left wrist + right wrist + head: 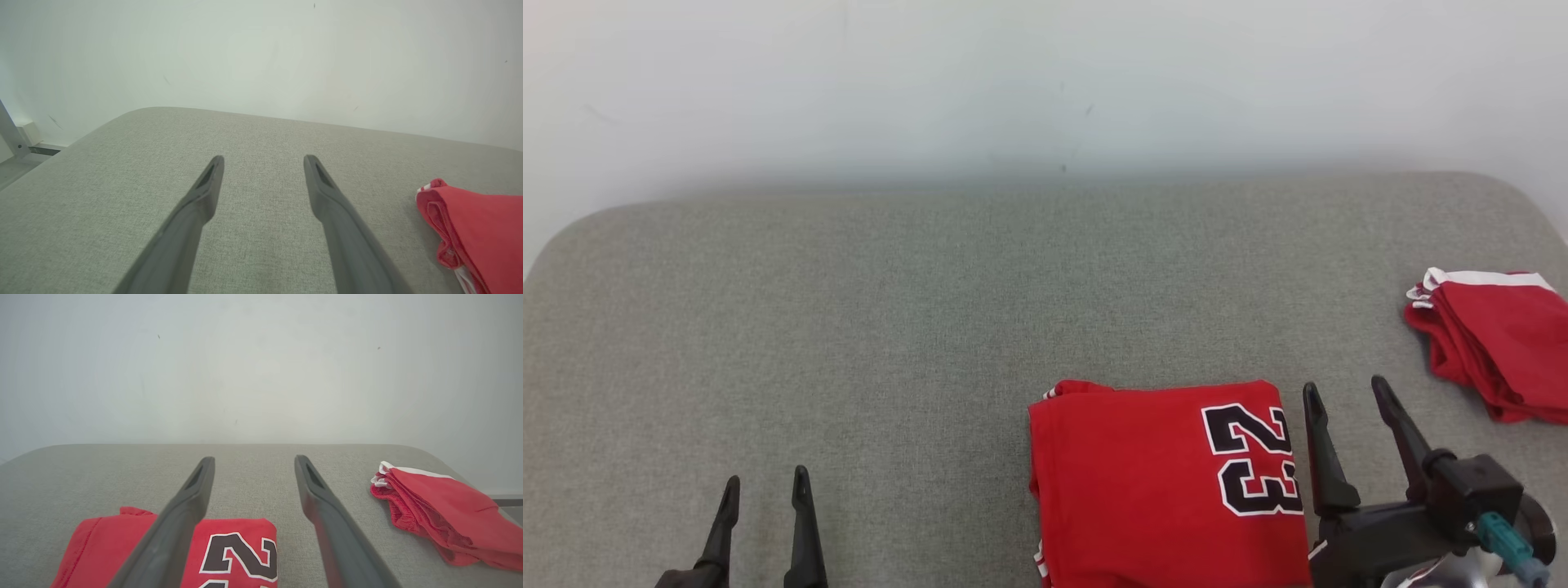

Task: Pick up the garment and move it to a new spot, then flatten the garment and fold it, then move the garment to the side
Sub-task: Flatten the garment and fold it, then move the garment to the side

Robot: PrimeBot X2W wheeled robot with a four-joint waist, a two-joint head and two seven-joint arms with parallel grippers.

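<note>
On grey padded surface (890,310) under pale wall (1045,82): right gripper (1343,385) spread wide, empty, just right of folded red garment (1143,482); left gripper (768,477) likewise spread, well left of it; red bundle (1503,351) farther right.

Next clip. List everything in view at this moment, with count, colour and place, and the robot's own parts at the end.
folded red jersey with a black number 23: one, red, near edge of the surface, right of centre.
bunched red garment with white trim: one, red and white, far right of the surface, apart from the jersey.
grey fabric-covered surface with rounded corners: one, grey, under both garments.
pale wall: one, off-white, behind the surface.
left gripper: one, dark, lower left, open, over bare surface.
right gripper: one, dark, just right of the jersey, open, holding nothing.
</note>
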